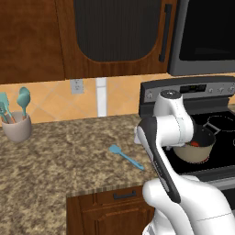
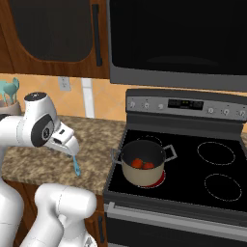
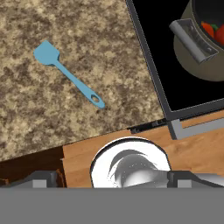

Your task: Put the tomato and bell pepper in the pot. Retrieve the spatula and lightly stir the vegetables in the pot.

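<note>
The light-blue spatula (image 3: 70, 78) lies flat on the speckled counter, head toward the wall; it also shows as spatula (image 1: 126, 156) and, partly behind my hand, spatula (image 2: 76, 166). The cream pot (image 2: 142, 169) stands on the stove's front left burner. Inside it lie the orange-red bell pepper (image 2: 137, 163) and the red tomato (image 2: 148, 165). From the hand, the pot (image 3: 197, 52) sits at the upper right with the bell pepper (image 3: 208, 29) and tomato (image 3: 220, 35) in it. My gripper (image 3: 113, 178) hangs open and empty above the counter's front edge, short of the spatula; the same gripper (image 2: 71, 146) hovers over the spatula's handle.
A beige utensil holder (image 1: 17, 127) with teal spoons stands at the counter's back left. The black stove top (image 2: 193, 178) lies to the right of the counter, with its rear burners empty. Wooden cabinets and a microwave hang overhead.
</note>
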